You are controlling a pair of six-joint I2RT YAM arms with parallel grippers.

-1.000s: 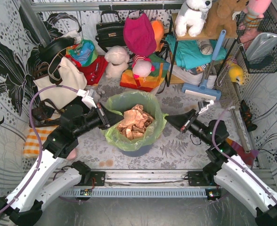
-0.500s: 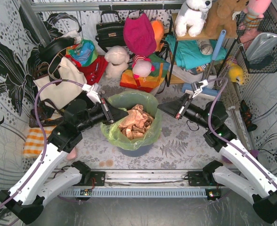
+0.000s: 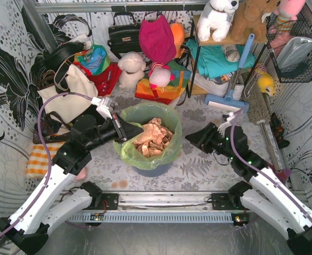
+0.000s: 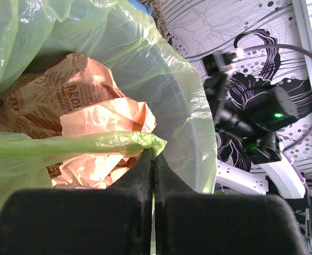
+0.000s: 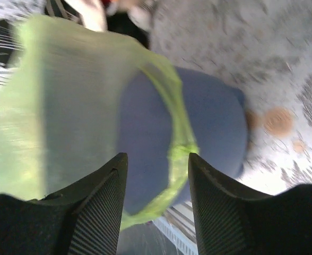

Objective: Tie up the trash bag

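Two hands: left hand (image 4: 154, 153) clamped on the trash bag (image 4: 161, 69) rim, right hand (image 5: 157, 159) fingers apart beside it.

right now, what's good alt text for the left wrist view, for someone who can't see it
The left tool, jaws shut, pinches a fold of the light-green trash bag at its rim. Crumpled tan printed paper lies inside the bag, and the right arm shows dark at the right of the picture.
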